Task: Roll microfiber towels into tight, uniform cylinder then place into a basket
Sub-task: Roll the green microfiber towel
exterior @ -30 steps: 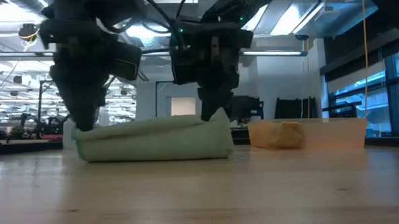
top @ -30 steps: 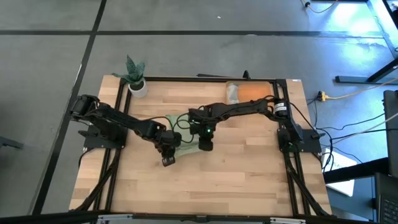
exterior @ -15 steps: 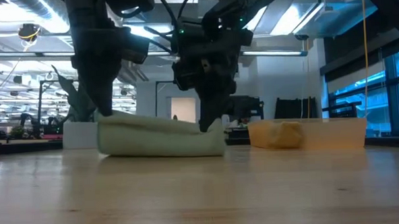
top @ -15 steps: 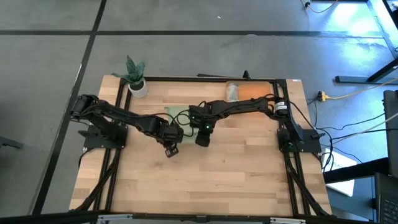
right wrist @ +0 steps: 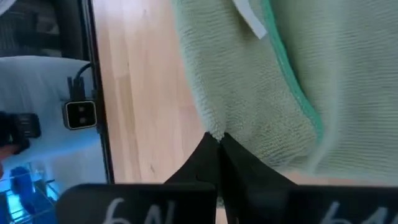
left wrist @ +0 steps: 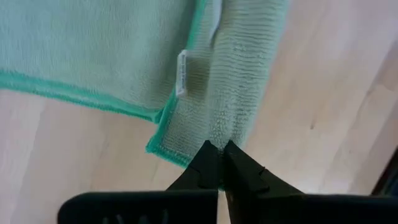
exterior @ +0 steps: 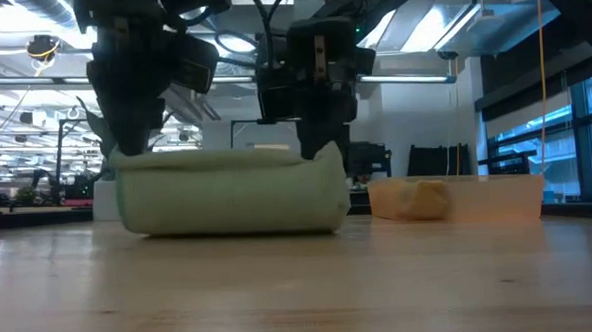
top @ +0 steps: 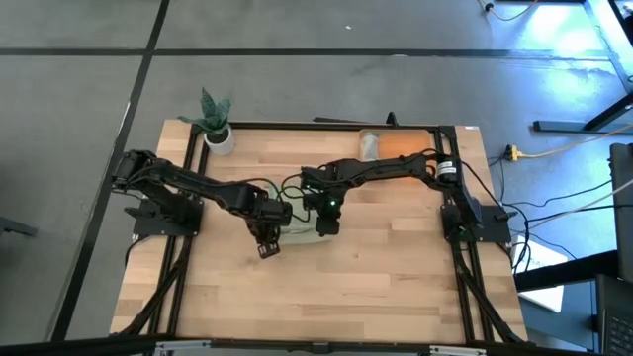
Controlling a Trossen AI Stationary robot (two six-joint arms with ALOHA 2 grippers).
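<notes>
The light green towel point(top: 298, 231) lies on the table's middle, its near part turned over into a thick roll point(exterior: 232, 194). Its white tag shows in both wrist views point(left wrist: 182, 73) point(right wrist: 251, 21). My left gripper point(top: 265, 241) is shut on the roll's left end, and my right gripper point(top: 326, 222) is shut on its right end. The orange basket point(top: 407, 145) stands at the far right, with a grey towel point(top: 369, 146) in it. My left gripper pinches the rolled fold at the towel's left end point(left wrist: 218, 132) between its two fingertips. The fingers come from above, pointing down. The roll rests on the table. My right gripper pinches the rolled fold at the towel's right end point(right wrist: 216, 127) between its fingertips, from above, pointing down. That end is drawn up a little point(exterior: 321, 163); the roll rests on the table.
A small white pot with a plant point(top: 219, 136) stands at the far left corner. The basket also shows in the low view point(exterior: 478, 199), right of the roll. Bare wood lies between the towel and the table's near edge.
Both grippers, shut on the towel's ends, went toward the far edge and then came back toward the near edge. The roll went with them and now stands thicker and taller than a second ago.
</notes>
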